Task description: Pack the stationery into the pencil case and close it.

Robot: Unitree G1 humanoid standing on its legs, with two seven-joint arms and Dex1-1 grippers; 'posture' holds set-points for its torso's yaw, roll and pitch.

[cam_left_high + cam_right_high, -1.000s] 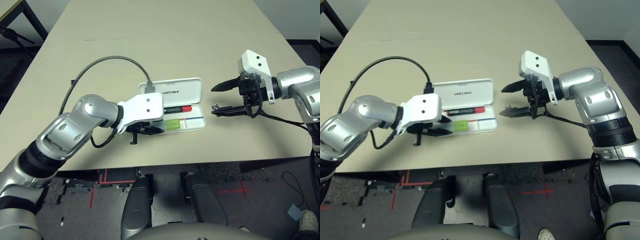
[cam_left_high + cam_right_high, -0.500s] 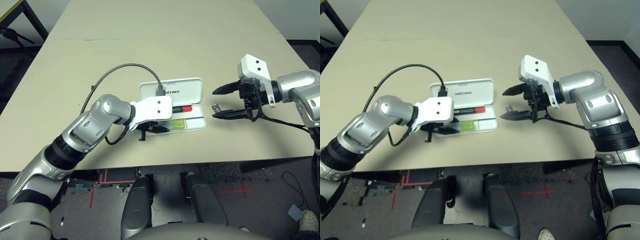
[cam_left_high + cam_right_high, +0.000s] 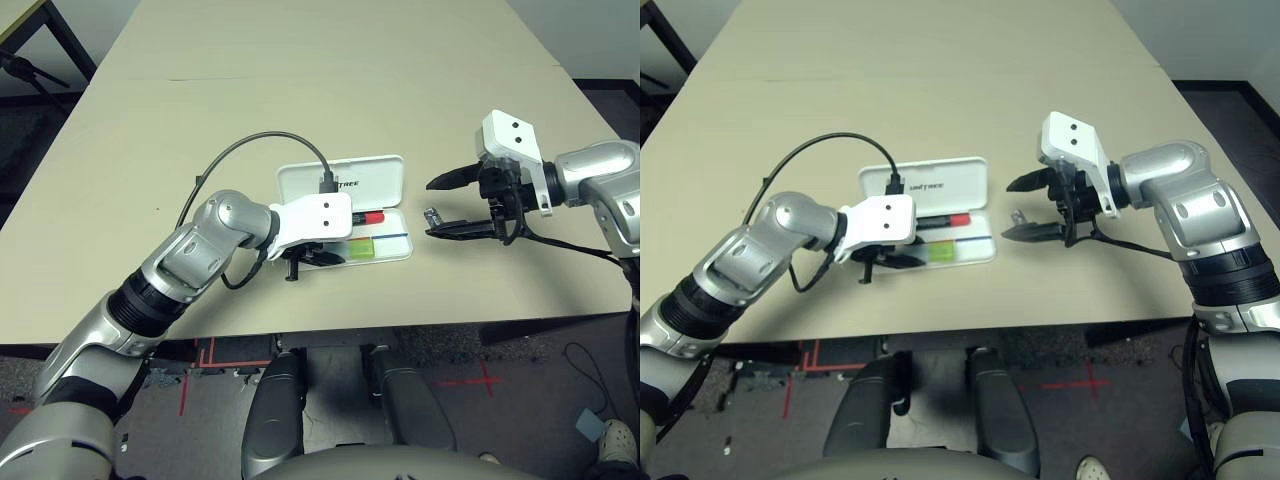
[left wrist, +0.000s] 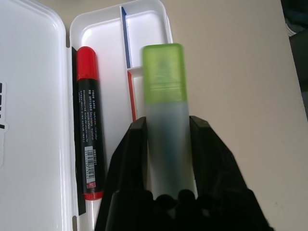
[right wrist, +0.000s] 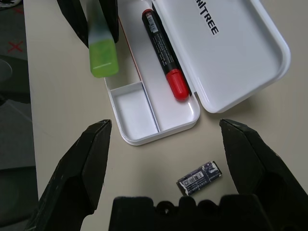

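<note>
Left wrist view: left pincer (image 4: 167,122) grips the green-ended stick (image 4: 167,91); align it over its compartment (image 4: 137,94) (clear the divider (image 4: 130,94)) before release; right pincer (image 5: 166,154) wide.

Left end effector (image 3: 325,257) partly obscures the pencil case (image 3: 388,240); small print on the red marker (image 4: 89,125) appears illegible.

Beige table (image 3: 300,110) — dark, red-taped floor (image 3: 240,375)
</note>
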